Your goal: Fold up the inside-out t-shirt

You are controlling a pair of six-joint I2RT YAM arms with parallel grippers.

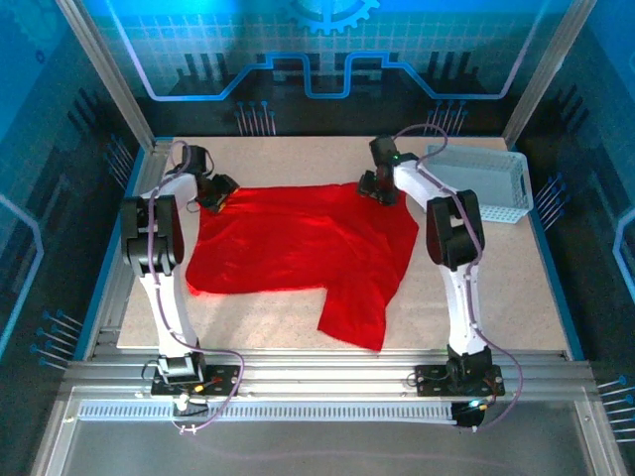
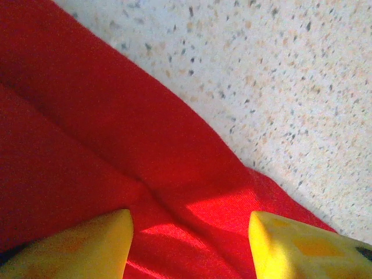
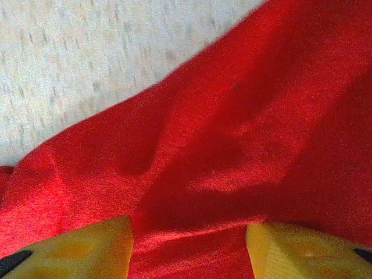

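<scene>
As the t-shirt (image 1: 298, 238) lies spread, left end effector (image 2: 190, 226) and right end effector (image 3: 189, 228) gape.

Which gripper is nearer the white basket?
The right gripper, at the far right edge of the red t-shirt, beside the basket; the left gripper is at its far left corner.

I have the t-shirt (image 1: 298, 248) lying spread on the counter (image 1: 516, 297), between the two arms, with one flap reaching toward the near edge. The basket (image 1: 486, 183) stands at the far right of the counter, just off the t-shirt's far right corner. My left hand (image 1: 213, 198) is at the t-shirt's far left corner and my right hand (image 1: 379, 190) at its far right corner. In both wrist views, cloth lies between the parted fingers (image 2: 87, 247), with bare counter behind it.
</scene>
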